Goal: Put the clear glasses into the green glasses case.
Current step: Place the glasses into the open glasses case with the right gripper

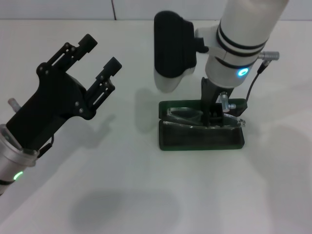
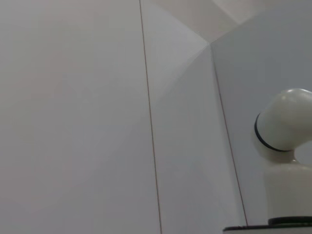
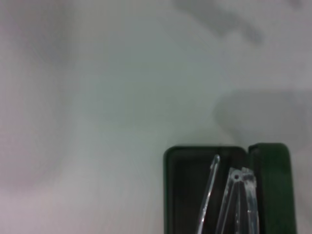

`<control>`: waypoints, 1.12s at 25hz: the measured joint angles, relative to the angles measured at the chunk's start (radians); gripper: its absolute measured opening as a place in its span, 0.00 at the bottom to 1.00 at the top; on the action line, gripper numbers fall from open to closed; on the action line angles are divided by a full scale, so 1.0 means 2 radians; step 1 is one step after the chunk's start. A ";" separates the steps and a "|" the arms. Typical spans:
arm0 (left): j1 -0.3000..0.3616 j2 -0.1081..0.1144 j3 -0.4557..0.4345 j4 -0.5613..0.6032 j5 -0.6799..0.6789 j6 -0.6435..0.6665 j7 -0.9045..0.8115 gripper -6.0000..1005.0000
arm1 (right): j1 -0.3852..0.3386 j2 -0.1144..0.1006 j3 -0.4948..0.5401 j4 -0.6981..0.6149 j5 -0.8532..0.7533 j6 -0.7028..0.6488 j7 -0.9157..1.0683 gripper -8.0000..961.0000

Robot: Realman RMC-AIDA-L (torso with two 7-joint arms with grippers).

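Observation:
The green glasses case (image 1: pixel 200 140) lies open on the white table, right of the middle. The clear glasses (image 1: pixel 187 117) are held tilted just above its dark hollow, with one end poking over the case's right rim. My right gripper (image 1: pixel 213 119) points straight down over the case and is shut on the glasses near their middle. In the right wrist view, the glasses' thin clear arms (image 3: pixel 236 195) hang over the dark lining beside the green case wall (image 3: pixel 270 185). My left gripper (image 1: pixel 100 52) is raised at the left, open and holding nothing, well away from the case.
The white table (image 1: pixel 122 195) stretches all around the case, with only shadows on it. A pale wall runs along the far edge. The left wrist view faces wall panels and a white arm joint (image 2: pixel 285 126).

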 joint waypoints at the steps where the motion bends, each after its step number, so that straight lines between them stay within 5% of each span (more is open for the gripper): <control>1: -0.001 0.000 0.000 0.000 0.000 -0.001 0.000 0.57 | 0.000 0.000 -0.009 -0.002 0.000 0.001 0.003 0.21; 28: -0.016 -0.007 0.000 -0.020 0.000 -0.004 0.001 0.57 | 0.003 0.000 -0.093 -0.037 -0.037 0.011 0.059 0.22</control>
